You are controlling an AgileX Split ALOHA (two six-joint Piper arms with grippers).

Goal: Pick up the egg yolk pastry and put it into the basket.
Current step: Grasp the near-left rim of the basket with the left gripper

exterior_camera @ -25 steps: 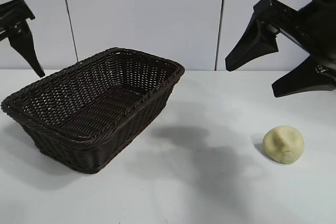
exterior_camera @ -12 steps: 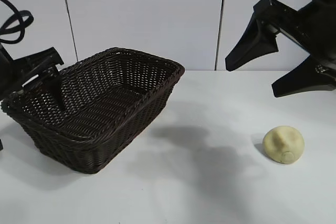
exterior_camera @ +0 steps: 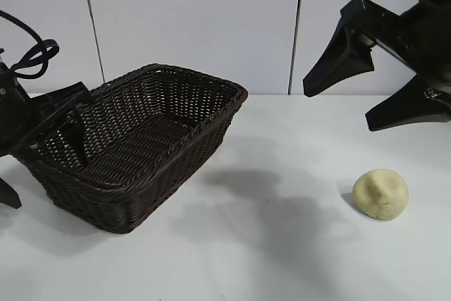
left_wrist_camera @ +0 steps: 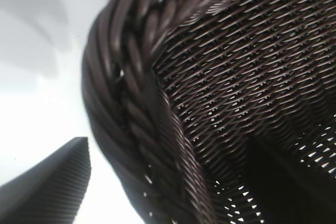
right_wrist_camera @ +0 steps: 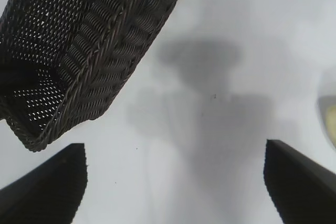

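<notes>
Pastry untouched on the table, basket being gripped at its rim

The egg yolk pastry [exterior_camera: 380,194] sits on the white table [exterior_camera: 282,259] at about four o'clock in the exterior view, well apart from the basket [exterior_camera: 169,103], which lies toward nine o'clock and holds nothing. The right gripper [exterior_camera: 366,103] hangs above the pastry at two o'clock, jaws wide apart and holding nothing. The left gripper [exterior_camera: 39,156] straddles the basket's braided rim [left_wrist_camera: 131,108] at its nine o'clock end, one finger inside and one outside, jaws apart around the wall; I cannot tell whether they press it. By my reading the task is barely begun: reaching, grasping, carrying and dropping the pastry all remain.
</notes>
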